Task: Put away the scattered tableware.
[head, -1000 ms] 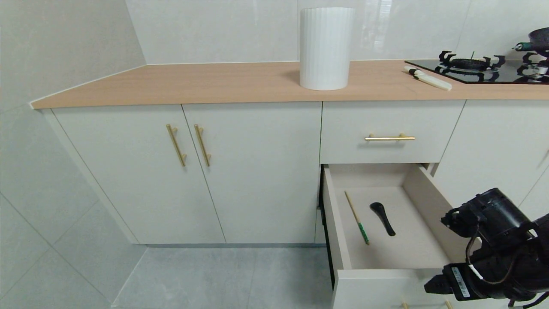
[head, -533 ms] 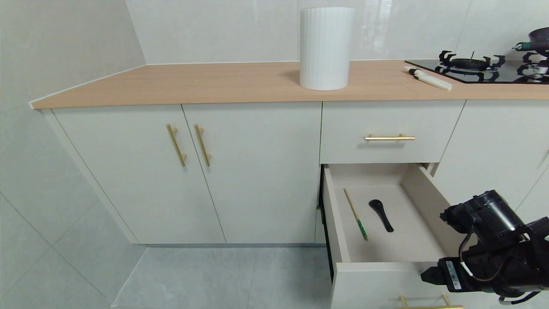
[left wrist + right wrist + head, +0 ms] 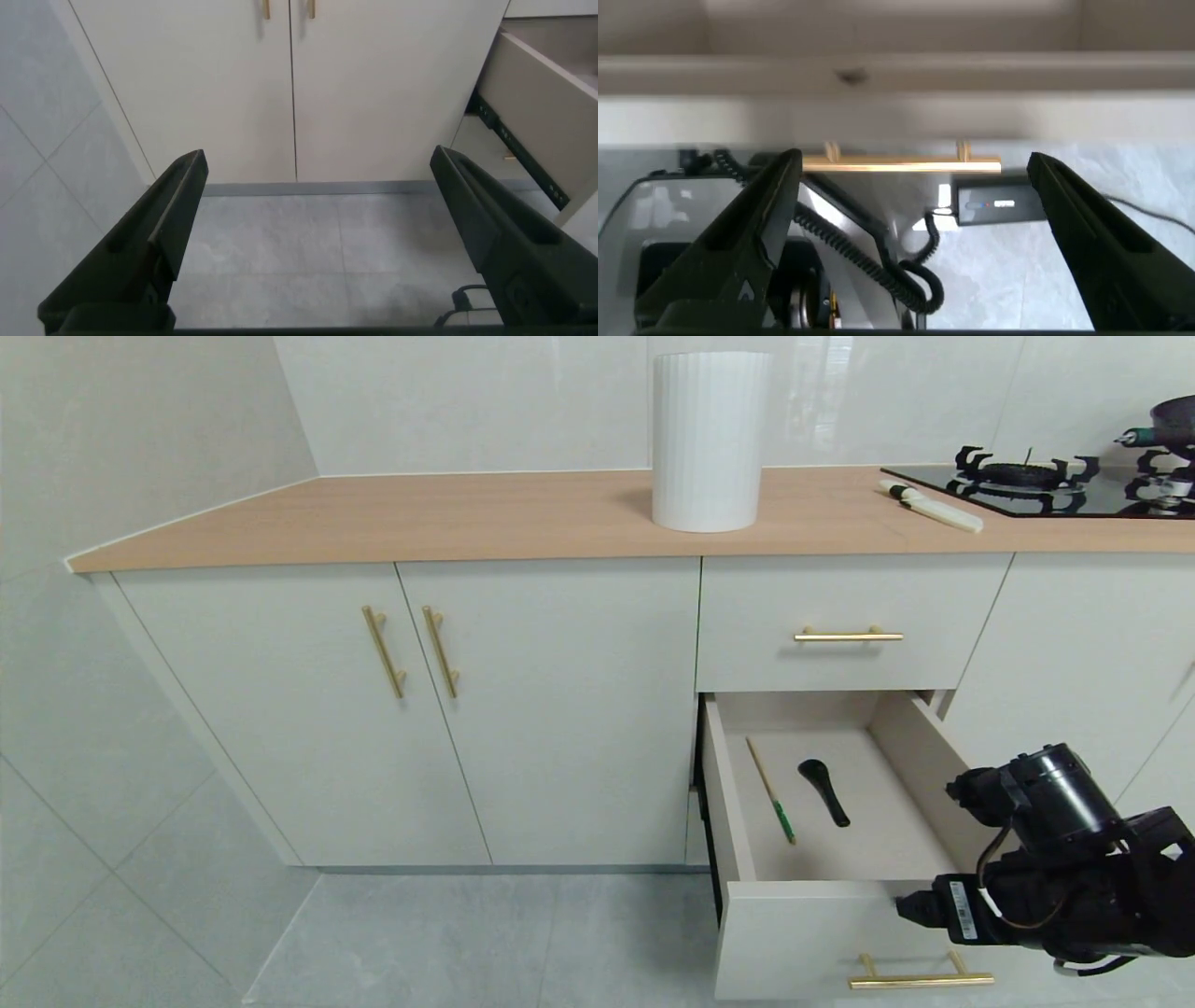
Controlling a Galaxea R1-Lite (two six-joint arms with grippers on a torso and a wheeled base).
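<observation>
1. Finds the black spoon (image 3: 823,791) and the green-tipped chopstick (image 3: 771,791) lying side by side but apart on the bottom of the lower drawer (image 3: 803,933), the chopstick nearer the left wall.
2. Sees that drawer pushed further in than a second ago, with less of its bottom exposed and the gold handle (image 3: 920,978) on its front now fully showing.
3. Places the right arm (image 3: 1046,887) further forward than before, close at the drawer front just above the handle.
4. Reads the right jaws as wide apart and holding nothing, the handle lying across the gap ahead of them; cannot tell any contact with the front.
5. Reads the left jaws as wide apart too, empty, above the grey floor (image 3: 308,243) before the closed cabinet doors (image 3: 290,84).
6. Notes on the worktop (image 3: 467,518) a white ribbed canister (image 3: 709,441) and a pale knife (image 3: 929,506) just beside the stove (image 3: 1046,485).
</observation>
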